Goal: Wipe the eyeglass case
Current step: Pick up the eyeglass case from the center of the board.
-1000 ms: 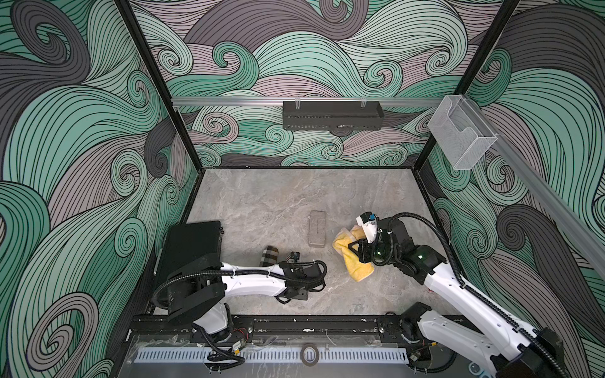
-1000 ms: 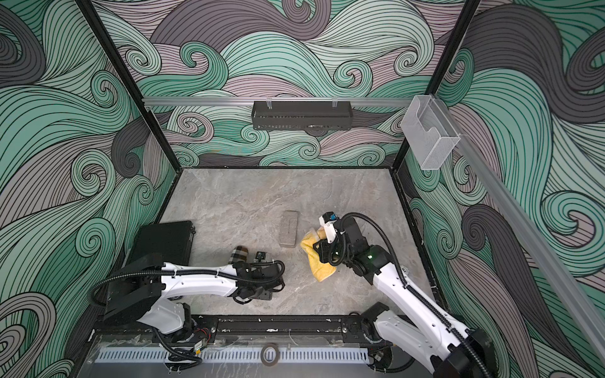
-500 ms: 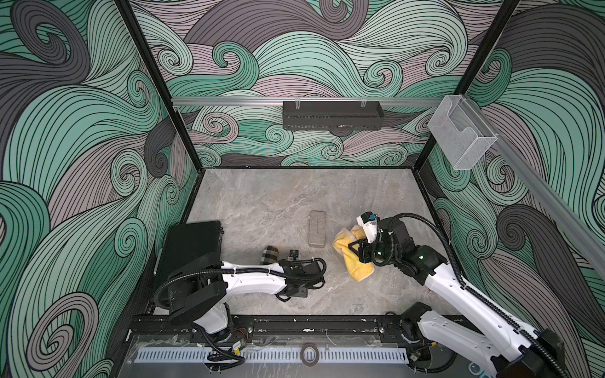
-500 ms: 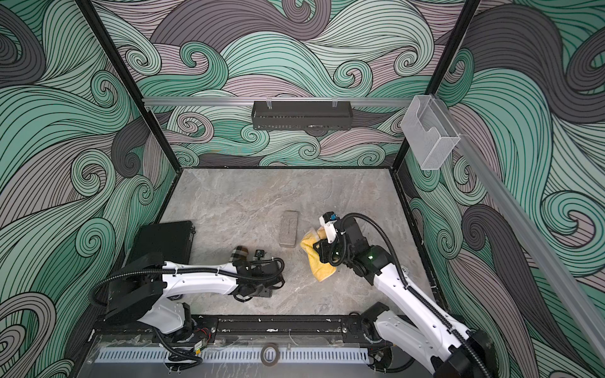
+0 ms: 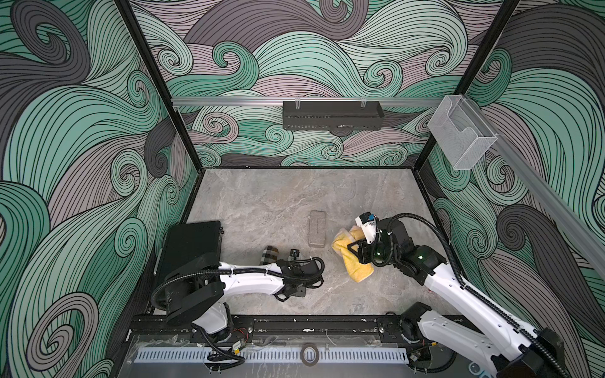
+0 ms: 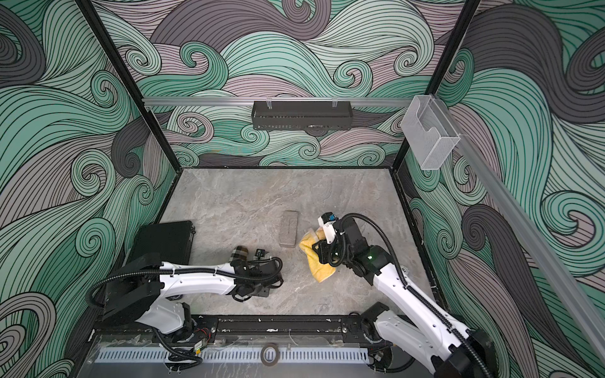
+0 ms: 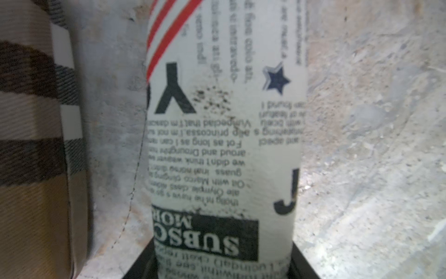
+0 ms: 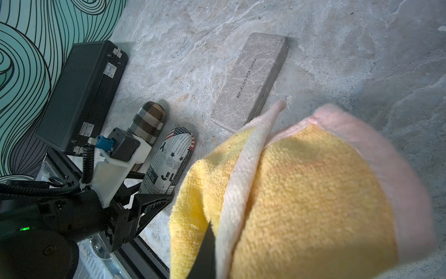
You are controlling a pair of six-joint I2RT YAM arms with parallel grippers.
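Plainly, the left gripper is closed on one end of the newsprint eyeglass case. The case lies flat on the marble table, and a jaw is pressed to each of its long sides (only the black jaw tips are seen in the left wrist view). A plaid case is laid parallel, just beside it, with a narrow strip of table between them. The right gripper is clamped on a bunched yellow cloth, and one dark finger is buried in the folds. The cloth is held near a grey case, apart from the newsprint case. Whether the cloth rests on the table cannot be told.
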